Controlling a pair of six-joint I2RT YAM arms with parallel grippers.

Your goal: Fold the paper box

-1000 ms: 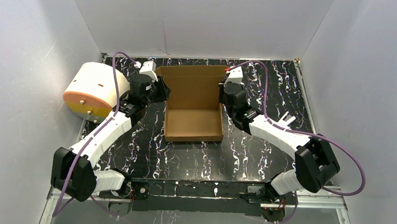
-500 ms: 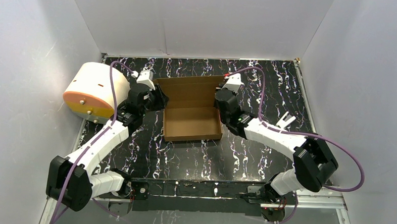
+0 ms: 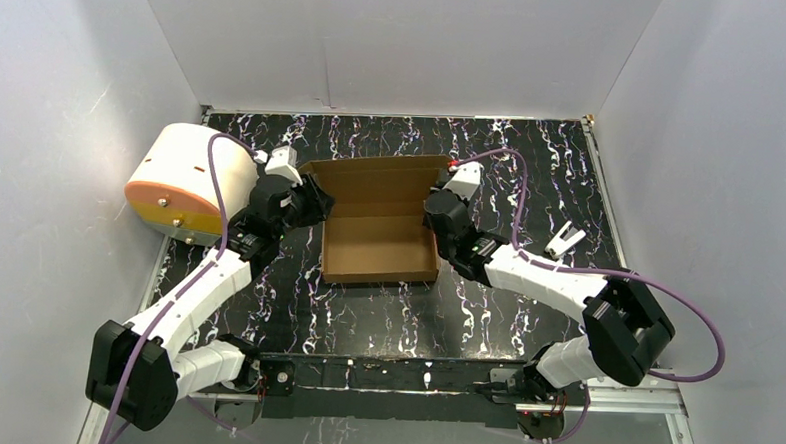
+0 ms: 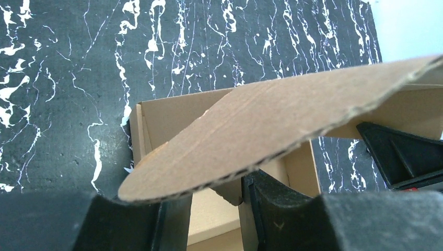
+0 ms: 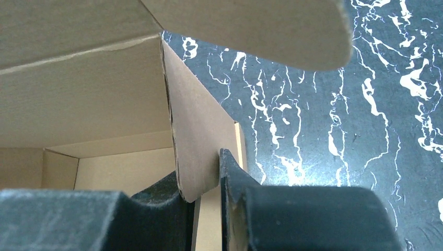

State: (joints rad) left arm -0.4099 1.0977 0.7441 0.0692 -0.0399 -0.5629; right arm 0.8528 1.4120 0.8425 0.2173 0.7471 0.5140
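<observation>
Jaws left and right are part open at the paper box lid.

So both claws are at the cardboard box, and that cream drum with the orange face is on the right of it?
No, the drum is on the left of the box, not the right; the top view shows it. The rest holds.
</observation>
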